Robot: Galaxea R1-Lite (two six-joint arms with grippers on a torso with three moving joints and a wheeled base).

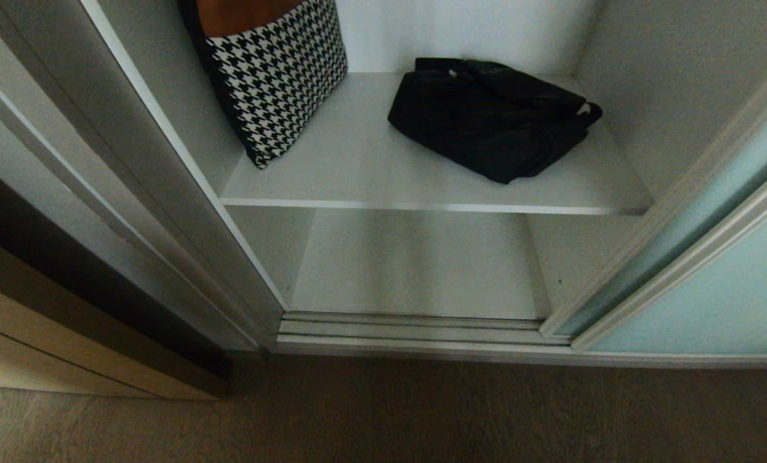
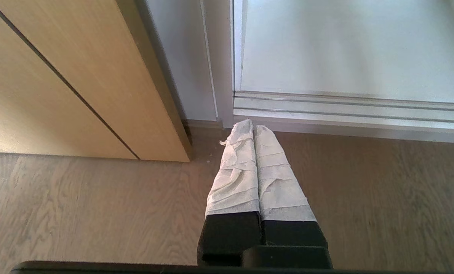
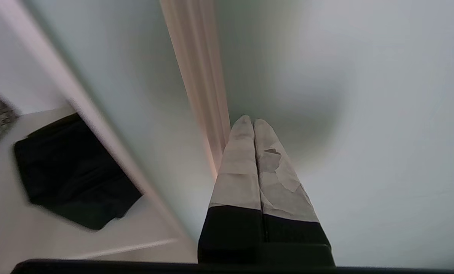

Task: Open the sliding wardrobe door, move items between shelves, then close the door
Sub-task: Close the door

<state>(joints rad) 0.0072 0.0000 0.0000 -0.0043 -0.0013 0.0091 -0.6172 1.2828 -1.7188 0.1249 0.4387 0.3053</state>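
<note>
Frosted aqua glass sliding wardrobe door sits just beyond my right claw, fingers pressed together beside its silver frame stile; they could slip off. Farther inside, the folded black cloth lies on the grey shelf. Left claw, pressed together, hangs parked over the wood floor.

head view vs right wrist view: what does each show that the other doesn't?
Head only: most of the houndstooth piece, leaning at the left of the upper shelf; the bare lower shelf; the floor track; the tan cabinet front; the wooden floor. No gripper is in it.

Right wrist only: the right gripper, fingers shut and empty, close to the sliding wardrobe door's metal frame.

Both: the black cloth on the upper shelf, and the frosted aqua door.
</note>
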